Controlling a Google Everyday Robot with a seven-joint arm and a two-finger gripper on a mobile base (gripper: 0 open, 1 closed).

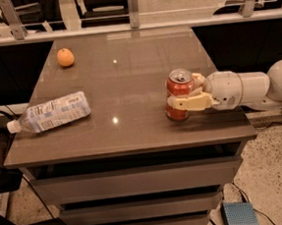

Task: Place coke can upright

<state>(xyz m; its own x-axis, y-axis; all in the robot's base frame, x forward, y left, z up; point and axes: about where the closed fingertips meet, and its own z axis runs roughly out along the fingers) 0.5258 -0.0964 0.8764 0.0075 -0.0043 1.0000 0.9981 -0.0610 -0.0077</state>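
The red coke can (179, 86) stands upright on the brown table (128, 81), right of centre near the front edge, its silver top with pull tab facing up. My gripper (183, 94) reaches in from the right, level with the table, and is opening around the can. One cream finger (189, 103) crosses the can's front low down. The other finger is mostly hidden behind the can. The white arm (247, 89) extends off the right edge.
A clear plastic bottle (52, 112) with a white-blue label lies on its side at the table's left front. An orange (65, 57) sits at the back left. A glass rail runs behind the table. Drawers are below the top.
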